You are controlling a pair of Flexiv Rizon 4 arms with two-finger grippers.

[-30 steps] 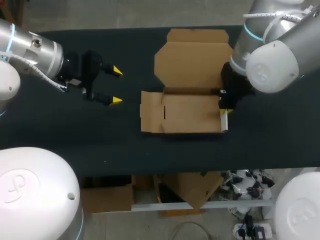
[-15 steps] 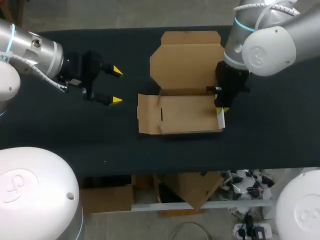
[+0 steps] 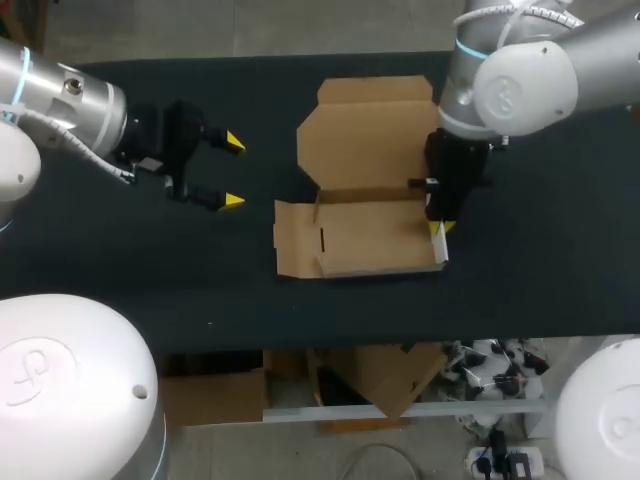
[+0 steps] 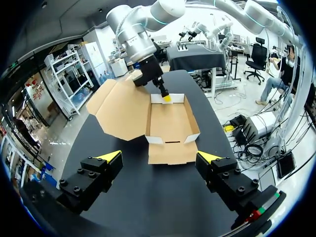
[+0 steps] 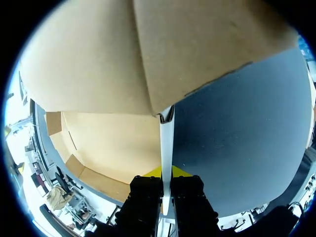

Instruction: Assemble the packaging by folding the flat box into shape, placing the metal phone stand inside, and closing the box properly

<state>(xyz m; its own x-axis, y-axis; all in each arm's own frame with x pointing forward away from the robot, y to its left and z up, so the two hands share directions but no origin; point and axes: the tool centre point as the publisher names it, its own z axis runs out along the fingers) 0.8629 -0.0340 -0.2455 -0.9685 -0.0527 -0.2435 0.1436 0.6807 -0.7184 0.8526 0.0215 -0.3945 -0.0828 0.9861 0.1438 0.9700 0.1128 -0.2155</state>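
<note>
Currently right pincer (image 3: 438, 228) clamps the box (image 3: 365, 240) by its right end wall, mid-frame; left pincer (image 3: 232, 172) gapes empty, far left. Risk: thin card slips or creases, unbraced box skids on desk (image 3: 540, 265).

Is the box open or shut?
Open. The box has its lid swung back, and you can see its empty inside.

No word, number or label can be read anywhere: the cardboard box (image 3: 370, 240) is plain, and the dark surface (image 3: 150, 280) bears no print.
</note>
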